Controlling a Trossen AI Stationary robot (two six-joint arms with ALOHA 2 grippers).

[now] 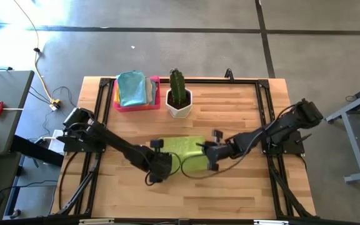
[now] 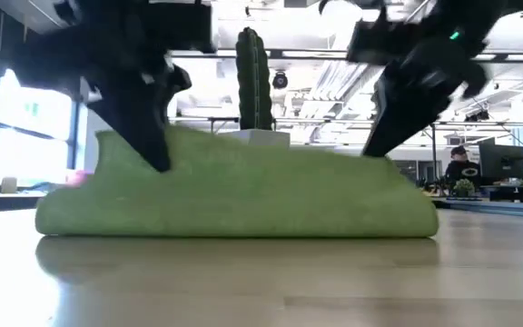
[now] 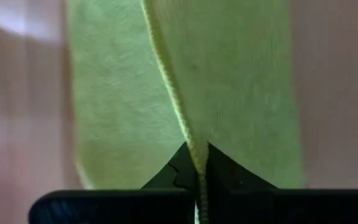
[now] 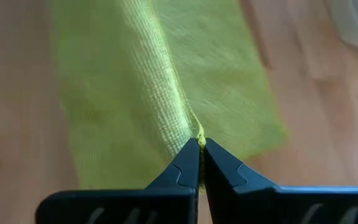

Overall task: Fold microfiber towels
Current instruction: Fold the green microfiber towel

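At the middle of the table you have one lime green towel lying between the two arms, and each gripper is pinched shut on an edge of it. Your left gripper holds the towel's near-left corner; in its wrist view the fingers are closed narrow on a hemmed edge of the cloth. Your right gripper grips the towel's right side, and its wrist view shows the fingertips clamped together on a raised fold of the fabric. From table height the towel reads as a low mound, with both grippers coming down onto its upper edge.

At the far-left side of the table sits one pink tray carrying a stack of towels; you can see light blue on top and a yellow edge, but you cannot count the layers. Just beside the tray stands one cactus in one white pot, well apart from the green towel.
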